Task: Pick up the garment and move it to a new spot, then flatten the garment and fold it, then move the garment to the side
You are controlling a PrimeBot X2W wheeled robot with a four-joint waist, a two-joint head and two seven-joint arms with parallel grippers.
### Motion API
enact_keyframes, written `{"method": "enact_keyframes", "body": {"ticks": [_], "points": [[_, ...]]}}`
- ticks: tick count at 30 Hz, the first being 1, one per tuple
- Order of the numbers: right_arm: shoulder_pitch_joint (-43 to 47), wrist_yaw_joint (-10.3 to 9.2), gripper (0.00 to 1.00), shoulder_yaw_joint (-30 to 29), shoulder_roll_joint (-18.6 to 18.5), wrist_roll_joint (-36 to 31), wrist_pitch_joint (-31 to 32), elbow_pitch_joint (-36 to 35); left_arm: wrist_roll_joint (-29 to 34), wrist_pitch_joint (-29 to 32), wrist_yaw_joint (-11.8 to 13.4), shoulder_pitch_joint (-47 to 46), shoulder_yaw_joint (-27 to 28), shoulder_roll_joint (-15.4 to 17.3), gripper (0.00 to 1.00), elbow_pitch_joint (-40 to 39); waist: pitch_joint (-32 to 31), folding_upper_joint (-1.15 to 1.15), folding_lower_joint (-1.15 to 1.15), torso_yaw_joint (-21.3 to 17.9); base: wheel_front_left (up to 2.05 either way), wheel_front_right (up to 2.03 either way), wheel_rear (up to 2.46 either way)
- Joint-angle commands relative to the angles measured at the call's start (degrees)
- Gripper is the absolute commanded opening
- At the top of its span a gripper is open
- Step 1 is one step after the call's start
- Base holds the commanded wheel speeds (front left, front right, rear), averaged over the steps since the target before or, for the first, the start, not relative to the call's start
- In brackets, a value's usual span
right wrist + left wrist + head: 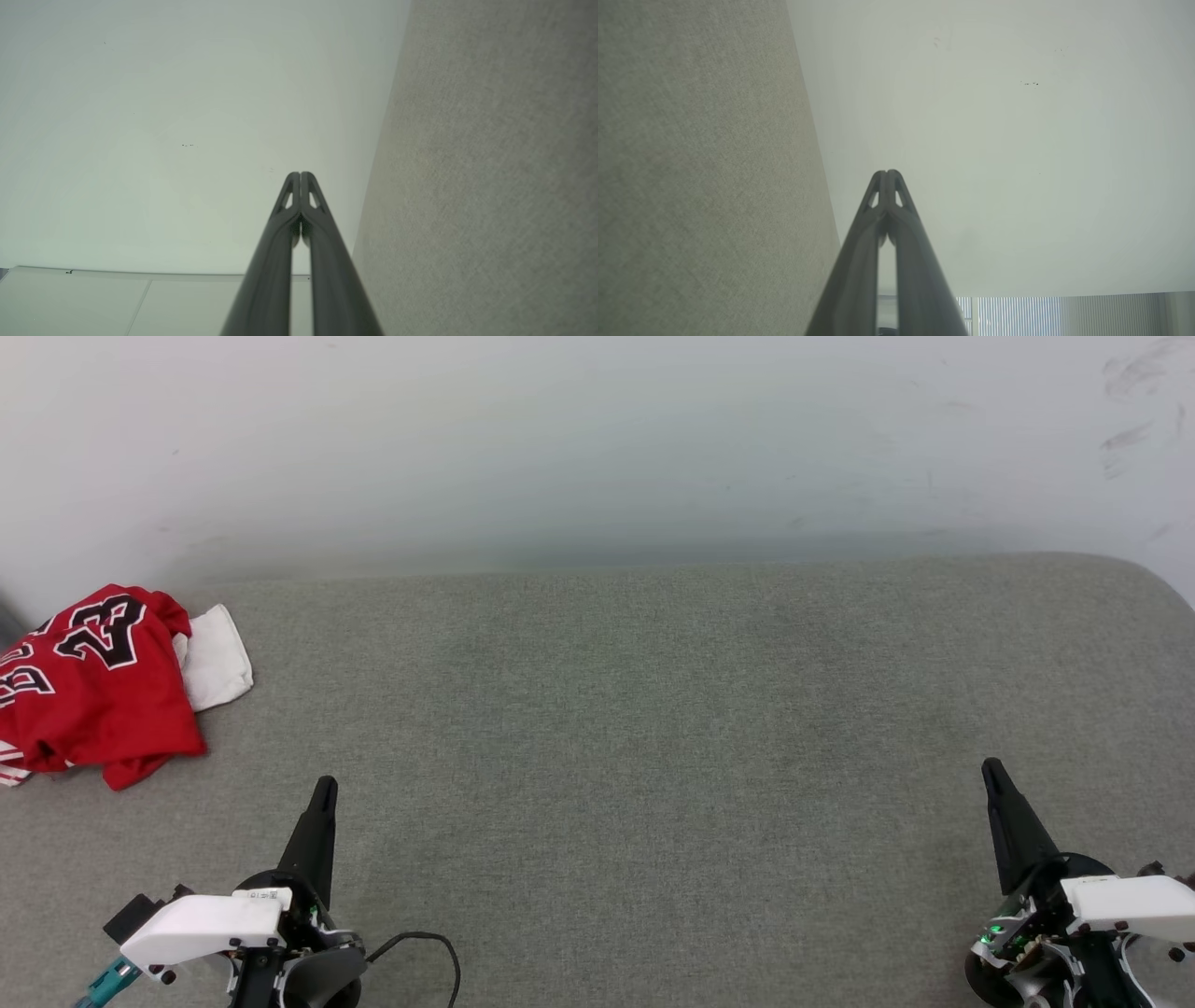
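1. Lying crumpled at the far left end of the grey fabric-covered worktop, the garment is sitting close to the white wall and well apart from both hands.
2. Its red face is showing the black, white-outlined numerals "23". Parts of more black letters are showing toward the head view's left edge, but they are cut off and too folded to read.
3. A white cloth is sticking out from under the garment's right side and lying on the worktop. A bit of red-and-white striped trim is peeking out at its lower left.
4. The left hand is pointing up the head view at the lower left, just below the garment and apart from it. In its own wrist view, the left hand is pressing its fingertips together, with nothing between them.
5. The right hand is pointing up at the lower right, over bare fabric. In its wrist view, the right hand is likewise closing its tips against each other, holding nothing.
6. A black cable is looping beside the left wrist.
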Motion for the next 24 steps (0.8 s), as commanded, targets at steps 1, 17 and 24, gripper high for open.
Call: {"method": "enact_keyframes", "body": {"ticks": [1,17,24], "points": [[-0.6,-0.02,0.0,0.0,0.2,0.2,0.0,0.0,0.1,0.1,-0.1,-0.4,0.1,-0.1,0.0,0.0,0.0,0.0,0.0,0.0,0.0,0.0,0.0],[-0.6,-0.02,0.0,0.0,0.2,0.2,0.0,0.0,0.1,0.1,-0.1,-0.4,0.1,-0.1,0.0,0.0,0.0,0.0,0.0,0.0,0.0,0.0,0.0],[-0.6,-0.02,0.0,0.0,0.2,0.2,0.0,0.0,0.1,0.1,-0.1,-0.4,0.1,-0.1,0.0,0.0,0.0,0.0,0.0,0.0,0.0,0.0,0.0]]}}
